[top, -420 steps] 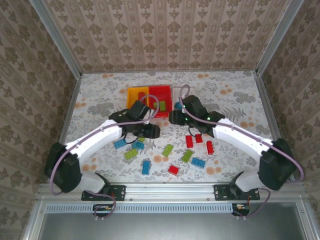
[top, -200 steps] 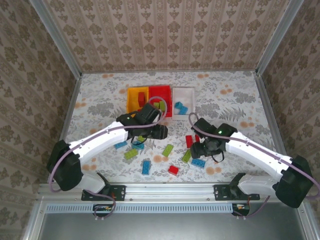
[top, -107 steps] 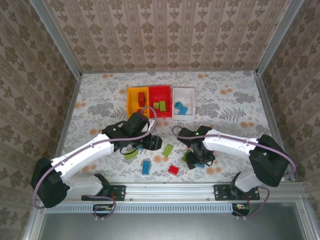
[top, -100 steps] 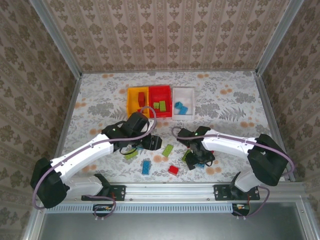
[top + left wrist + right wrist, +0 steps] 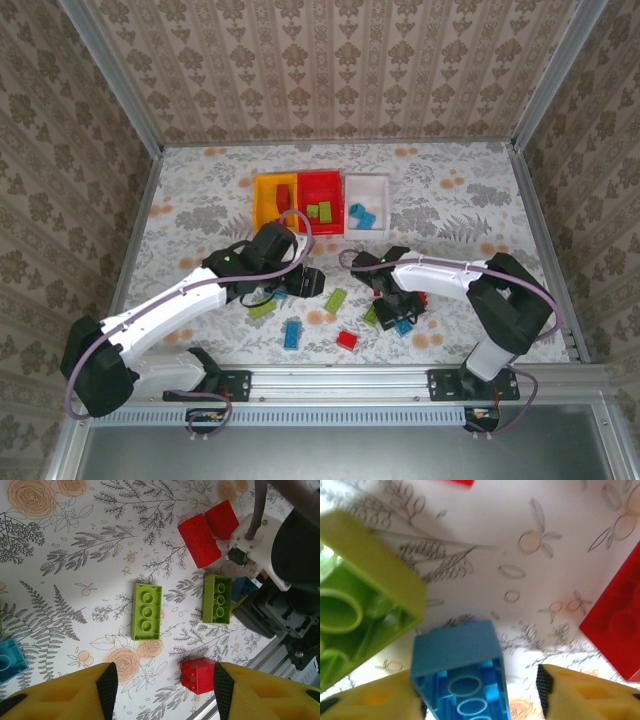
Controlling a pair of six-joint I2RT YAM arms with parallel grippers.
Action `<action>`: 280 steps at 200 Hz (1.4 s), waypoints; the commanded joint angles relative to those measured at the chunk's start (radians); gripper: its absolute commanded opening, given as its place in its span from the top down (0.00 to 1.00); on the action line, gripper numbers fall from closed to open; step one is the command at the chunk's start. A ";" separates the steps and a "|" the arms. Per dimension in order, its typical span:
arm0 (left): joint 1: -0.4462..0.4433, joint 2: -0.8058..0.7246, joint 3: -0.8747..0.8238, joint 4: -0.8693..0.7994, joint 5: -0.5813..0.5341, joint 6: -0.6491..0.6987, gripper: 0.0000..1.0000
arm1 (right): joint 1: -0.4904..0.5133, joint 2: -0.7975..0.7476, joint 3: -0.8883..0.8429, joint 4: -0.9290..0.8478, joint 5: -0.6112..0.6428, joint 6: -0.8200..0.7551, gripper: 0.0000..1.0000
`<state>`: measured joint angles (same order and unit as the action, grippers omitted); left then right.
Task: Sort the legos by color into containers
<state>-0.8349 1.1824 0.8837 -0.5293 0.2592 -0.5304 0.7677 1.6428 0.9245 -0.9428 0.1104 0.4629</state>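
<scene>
Three containers stand in a row at the back: yellow (image 5: 266,200) holding a red brick, red (image 5: 321,190) holding green bricks, white (image 5: 374,192) holding blue ones. Loose legos lie in front of them. My right gripper (image 5: 480,695) is down at the table and open around a blue brick (image 5: 455,650). The left pad touches the brick; a gap remains at the right pad (image 5: 546,685). A green brick (image 5: 365,595) lies just to the left of it. My left gripper (image 5: 162,690) hovers open over a green brick (image 5: 146,611) and a small red brick (image 5: 198,674), holding nothing.
Two red bricks (image 5: 200,540) and another green brick (image 5: 218,599) lie close to the right arm's wrist (image 5: 280,555). A blue brick (image 5: 292,333) and a red one (image 5: 262,309) lie near the front rail. Both grippers (image 5: 305,280) (image 5: 398,312) work close together.
My right gripper has swung left and come down over the blue brick, and its jaws are closing around it. The left arm has pulled back from the bins and now barely moves.
</scene>
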 commanded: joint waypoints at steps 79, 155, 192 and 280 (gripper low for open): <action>0.017 -0.007 0.048 0.039 -0.009 -0.052 0.44 | -0.060 -0.130 0.021 0.024 0.000 0.048 0.72; 0.118 0.005 0.205 0.059 -0.135 -0.068 0.44 | -0.281 0.004 0.438 0.239 -0.025 0.081 0.75; 0.149 0.062 0.252 0.097 -0.119 -0.054 0.44 | -0.345 0.215 0.664 0.325 0.008 0.059 0.75; 0.160 0.134 0.269 0.101 -0.077 -0.016 0.43 | -0.374 0.586 1.052 0.232 0.076 0.001 0.63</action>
<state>-0.6846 1.3117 1.1206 -0.4335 0.1619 -0.5781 0.3954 2.1731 1.8969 -0.6533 0.1558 0.4900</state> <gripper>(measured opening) 0.565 0.333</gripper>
